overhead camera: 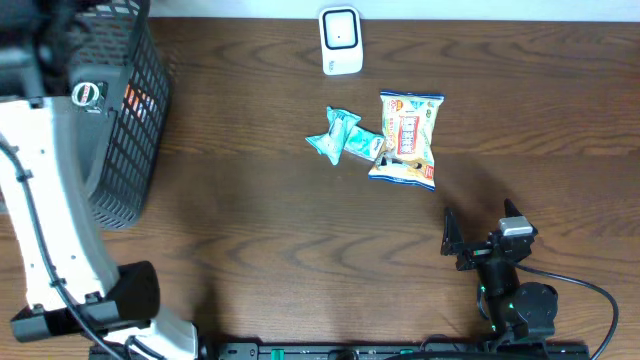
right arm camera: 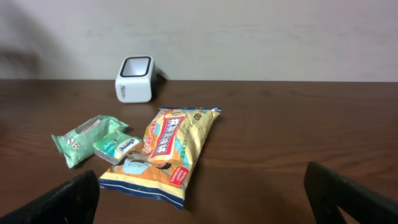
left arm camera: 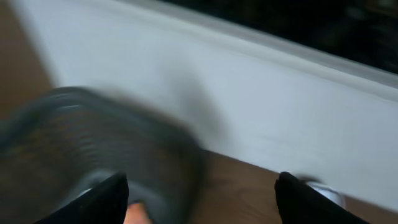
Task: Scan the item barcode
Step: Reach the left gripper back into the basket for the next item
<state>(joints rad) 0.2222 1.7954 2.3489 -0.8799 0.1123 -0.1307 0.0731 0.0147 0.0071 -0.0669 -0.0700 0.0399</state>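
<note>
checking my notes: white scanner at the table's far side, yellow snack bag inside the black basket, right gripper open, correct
No. The yellow snack bag lies on the table beside the green packets, not inside the black basket, as the overhead view shows. The white scanner at the far side and the open right gripper are correct.

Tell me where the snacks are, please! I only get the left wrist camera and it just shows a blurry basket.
Observer: A yellow snack bag lies flat near the middle of the table, well to the right of the black basket.
Operator: Is anything next to it?
Observer: Yes, two small green packets lie at its left side, and the nearer one touches the bag.
Operator: Where's the beeper thing?
Observer: The white scanner stands at the far edge of the table, behind the packets and apart from them.
</note>
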